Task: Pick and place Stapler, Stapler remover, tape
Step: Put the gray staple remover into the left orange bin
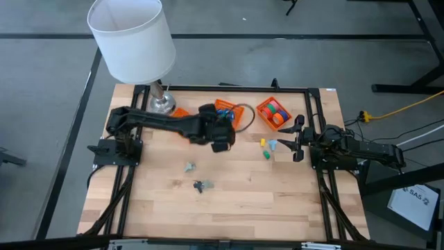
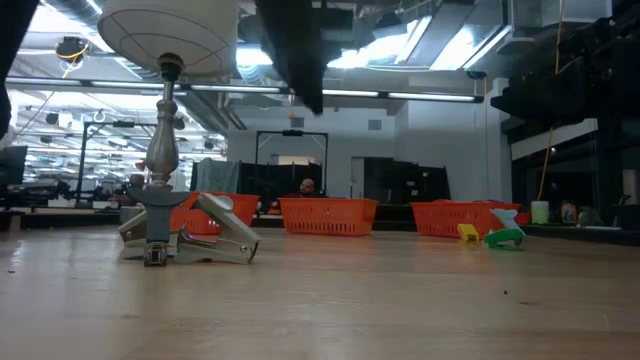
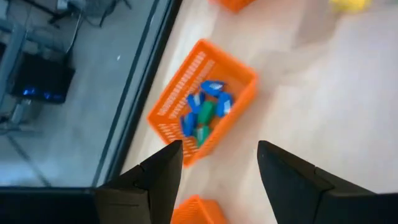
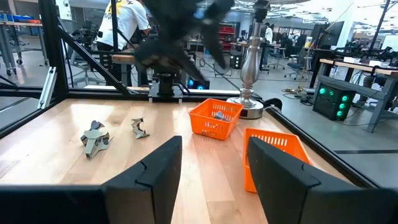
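My left gripper (image 3: 217, 168) (image 1: 220, 135) hangs open above the table with nothing between its fingers. Just beyond it stands an orange basket (image 3: 202, 115) (image 1: 229, 111) holding blue and green blocky pieces. The tape, as green, red and pink rolls, lies in another orange basket (image 1: 274, 112) at the far right. Two small grey metal pieces (image 1: 189, 166) (image 1: 202, 185) rest on the wood near the middle; which is the stapler and which the stapler remover I cannot tell. My right gripper (image 4: 214, 168) (image 1: 297, 139) waits open at the right edge.
A white-shaded lamp (image 1: 132, 35) stands at the far left on a metal base (image 1: 161, 104). A third orange basket (image 1: 179, 111) sits beside it. Small yellow and green pieces (image 1: 267, 147) lie in front of my right gripper. Bare wood spreads toward the near edge (image 1: 229, 222).
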